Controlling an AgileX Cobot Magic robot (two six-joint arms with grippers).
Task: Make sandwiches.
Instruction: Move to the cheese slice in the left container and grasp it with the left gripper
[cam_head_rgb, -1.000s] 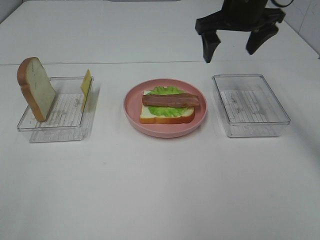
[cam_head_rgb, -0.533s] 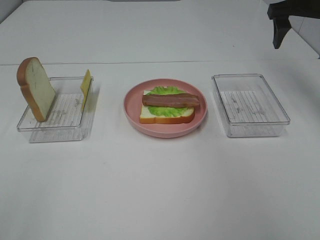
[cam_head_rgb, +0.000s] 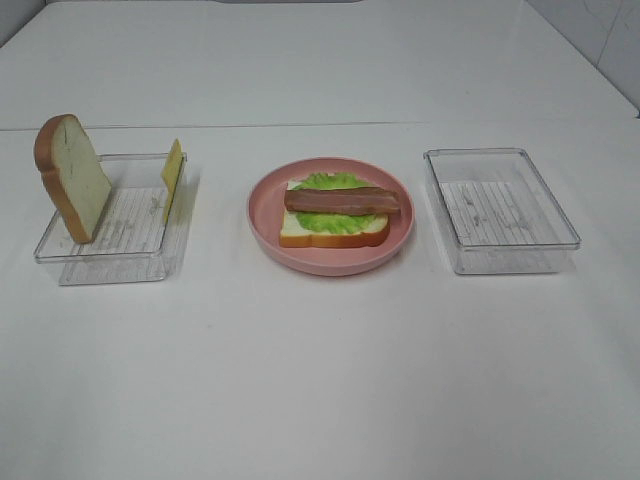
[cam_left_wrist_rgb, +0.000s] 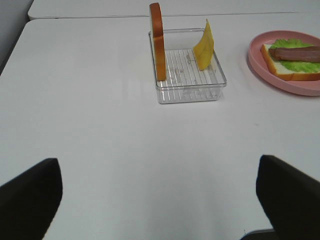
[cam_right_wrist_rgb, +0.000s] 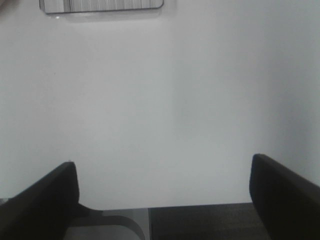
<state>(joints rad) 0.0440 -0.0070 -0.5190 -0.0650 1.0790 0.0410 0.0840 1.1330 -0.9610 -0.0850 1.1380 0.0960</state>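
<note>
A partial sandwich lies on the round pink plate (cam_head_rgb: 262, 215): a white bread slice (cam_head_rgb: 300, 232), green lettuce (cam_head_rgb: 325, 182) and a bacon strip (cam_head_rgb: 342, 201) on top. It also shows in the left wrist view (cam_left_wrist_rgb: 292, 55). A second bread slice (cam_head_rgb: 72, 177) stands on edge in the left clear tray (cam_head_rgb: 115, 262), with a yellow cheese slice (cam_head_rgb: 172, 177) leaning at its right end. My left gripper (cam_left_wrist_rgb: 160, 197) is open and empty, well short of that tray. My right gripper (cam_right_wrist_rgb: 162, 192) is open over bare table. Neither gripper shows in the high view.
A clear plastic tray (cam_head_rgb: 500, 210) stands to the right of the plate with nothing in it; its edge shows in the right wrist view (cam_right_wrist_rgb: 100, 7). The white table (cam_head_rgb: 320, 380) stretches across the front.
My right gripper, open above the far side of the right tray a second ago, has swung right and out of the high view. The food has not moved.
</note>
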